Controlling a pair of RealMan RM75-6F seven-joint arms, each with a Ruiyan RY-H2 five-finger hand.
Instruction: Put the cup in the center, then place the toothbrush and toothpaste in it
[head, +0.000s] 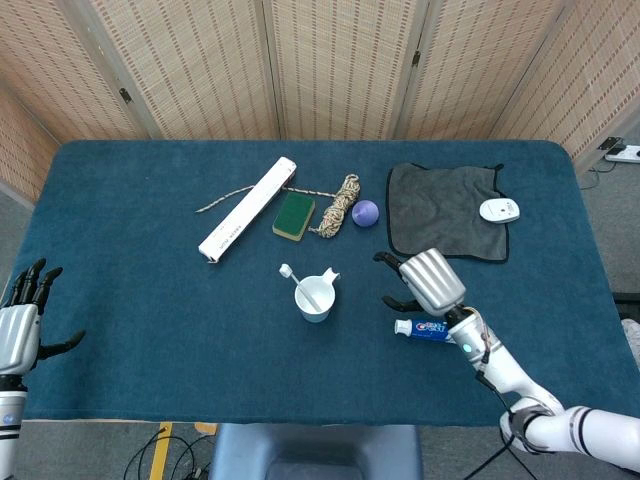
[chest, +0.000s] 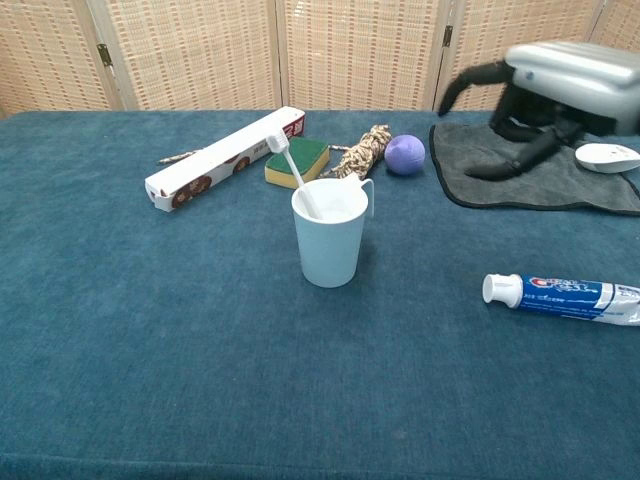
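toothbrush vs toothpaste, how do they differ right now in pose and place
The toothbrush stands tilted inside the cup, bristle head up and leaning toward the robot's left; the toothpaste lies flat on the table, outside the cup. The toothbrush is thin and white; the toothpaste is a wider tube with blue and red print. Neither is held by a hand.

Toothbrush (chest: 291, 176) in cup (chest: 329, 241); toothpaste (chest: 560, 296) flat.

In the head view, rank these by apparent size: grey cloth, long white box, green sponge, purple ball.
1. grey cloth, clearly largest.
2. long white box.
3. green sponge.
4. purple ball, smallest.
All lie at about the same depth on the table, so nearness hardly skews this.
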